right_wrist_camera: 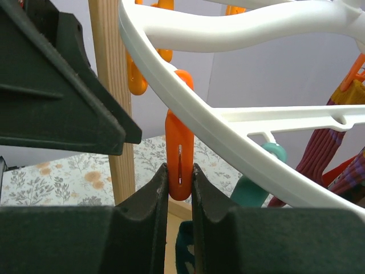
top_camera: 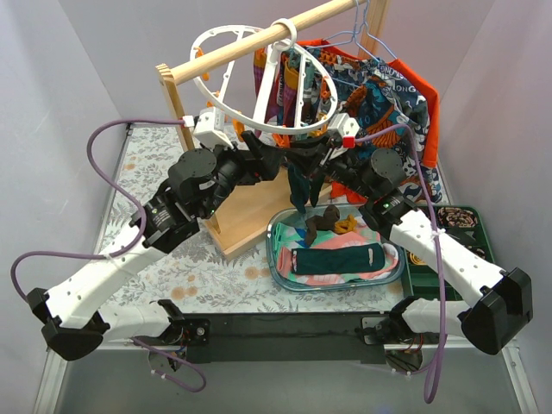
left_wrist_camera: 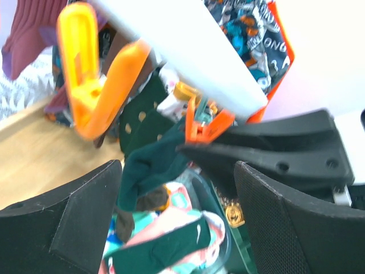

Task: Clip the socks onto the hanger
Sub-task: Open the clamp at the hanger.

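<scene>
The white ring hanger (top_camera: 226, 108) hangs from the wooden rail. My right gripper (top_camera: 321, 153) is shut on an orange clip peg (right_wrist_camera: 179, 162) that dangles under the hanger's rim (right_wrist_camera: 228, 134). In the left wrist view the right gripper's black fingers (left_wrist_camera: 274, 149) show at that peg (left_wrist_camera: 204, 124). A plain dark teal sock hangs at this peg, and it shows in the top view (top_camera: 297, 185) too. My left gripper (left_wrist_camera: 177, 188) is open and empty just beside the sock (top_camera: 261, 162). Another orange peg (left_wrist_camera: 91, 85) hangs close by.
A clear basket (top_camera: 280, 269) under the hanger holds more socks, one plain dark teal (top_camera: 336, 259). The patterned orange-blue shirt (top_camera: 392, 95) hangs on a wire hanger at the back right. The wooden stand's post (right_wrist_camera: 108, 91) and base (top_camera: 246, 216) are close by. A green tray (top_camera: 474, 226) is on the right.
</scene>
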`<state>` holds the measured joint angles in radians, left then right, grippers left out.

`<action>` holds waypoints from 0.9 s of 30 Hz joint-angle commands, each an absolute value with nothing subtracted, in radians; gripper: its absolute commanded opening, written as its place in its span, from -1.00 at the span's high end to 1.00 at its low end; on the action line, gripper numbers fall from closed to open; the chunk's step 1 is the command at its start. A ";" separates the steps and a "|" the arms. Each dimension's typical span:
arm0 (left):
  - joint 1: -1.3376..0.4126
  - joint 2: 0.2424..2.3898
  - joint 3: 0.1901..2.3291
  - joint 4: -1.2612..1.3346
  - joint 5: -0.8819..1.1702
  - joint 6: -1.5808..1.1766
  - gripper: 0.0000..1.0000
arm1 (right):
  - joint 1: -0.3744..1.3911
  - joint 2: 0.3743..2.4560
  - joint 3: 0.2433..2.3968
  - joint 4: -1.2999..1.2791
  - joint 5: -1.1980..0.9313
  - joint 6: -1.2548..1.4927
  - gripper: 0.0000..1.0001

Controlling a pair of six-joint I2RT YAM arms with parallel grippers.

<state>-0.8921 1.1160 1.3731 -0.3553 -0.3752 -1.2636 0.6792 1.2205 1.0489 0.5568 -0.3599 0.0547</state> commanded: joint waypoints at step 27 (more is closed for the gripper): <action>-0.893 1.267 1.442 -0.095 -0.422 -1.101 -0.05 | 0.617 1.239 1.074 0.571 -0.543 0.038 0.97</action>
<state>-0.9005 1.2762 1.4090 -0.0959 -0.3962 -1.1019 0.6132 1.2392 1.0489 0.5556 -0.4877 0.0479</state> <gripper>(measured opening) 0.534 0.226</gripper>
